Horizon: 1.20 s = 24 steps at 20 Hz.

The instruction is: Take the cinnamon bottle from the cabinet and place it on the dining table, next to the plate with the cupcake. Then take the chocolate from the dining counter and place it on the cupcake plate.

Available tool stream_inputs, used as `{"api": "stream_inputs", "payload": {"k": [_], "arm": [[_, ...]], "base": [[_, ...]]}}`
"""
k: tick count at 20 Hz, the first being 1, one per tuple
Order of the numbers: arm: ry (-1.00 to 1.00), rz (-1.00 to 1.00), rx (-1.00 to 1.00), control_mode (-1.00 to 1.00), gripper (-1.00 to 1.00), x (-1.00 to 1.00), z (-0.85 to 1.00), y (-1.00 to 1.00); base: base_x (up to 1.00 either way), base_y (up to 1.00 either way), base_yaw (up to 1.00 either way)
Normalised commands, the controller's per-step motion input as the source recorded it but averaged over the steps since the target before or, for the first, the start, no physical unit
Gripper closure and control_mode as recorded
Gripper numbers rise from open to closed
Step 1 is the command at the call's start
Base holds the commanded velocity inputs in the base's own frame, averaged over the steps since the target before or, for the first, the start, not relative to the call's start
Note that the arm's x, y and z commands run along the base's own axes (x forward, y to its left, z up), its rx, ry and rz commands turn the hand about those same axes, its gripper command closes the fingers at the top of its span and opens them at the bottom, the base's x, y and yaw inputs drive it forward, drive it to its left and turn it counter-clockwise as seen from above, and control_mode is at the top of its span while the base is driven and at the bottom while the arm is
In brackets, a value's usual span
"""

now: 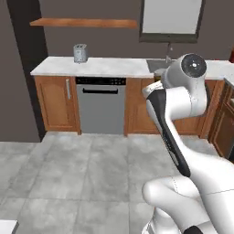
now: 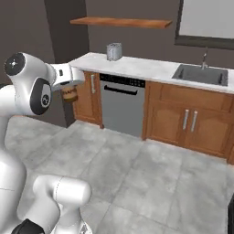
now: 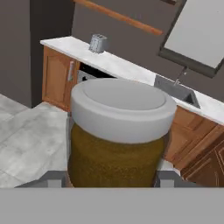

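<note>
Right now the cinnamon bottle (image 3: 118,135) sits betw. the gripper (image 3: 113,178) fingers, jaws closed on its brown sides, grey cap up, held in mid-air above the floor. Right base view shows it under the hand; hand view shows it close-up w/ toaster (image 3: 98,43) on the counter (image 3: 127,68) behind.

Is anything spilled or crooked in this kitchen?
Nothing looks spilled or broken. The one thing away from a shelf is the cinnamon bottle, held upright in the gripper, cap on, out over the grey floor. The toaster stands straight on the counter, and the lower doors there look shut.
</note>
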Motion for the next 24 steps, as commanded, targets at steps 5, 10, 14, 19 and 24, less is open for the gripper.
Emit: {"api": "stream_inputs", "payload": {"k": [5,10,14,19,24], "arm": [[0.00,0.00,0.00,1.00,1.00,0.00,0.00,0.00],[0.00,0.00,0.00,1.00,1.00,0.00,0.00,0.00],[0.00,0.00,0.00,1.00,1.00,0.00,0.00,0.00],[0.00,0.00,0.00,1.00,1.00,0.00,0.00,0.00],[0.00,0.00,0.00,1.00,1.00,0.00,0.00,0.00]], "base": [[-0.02,0.00,0.99],[0.08,-0.11,0.87],[0.18,-0.57,0.63],[0.38,-0.81,0.49],[0.87,-0.93,0.30]]}}
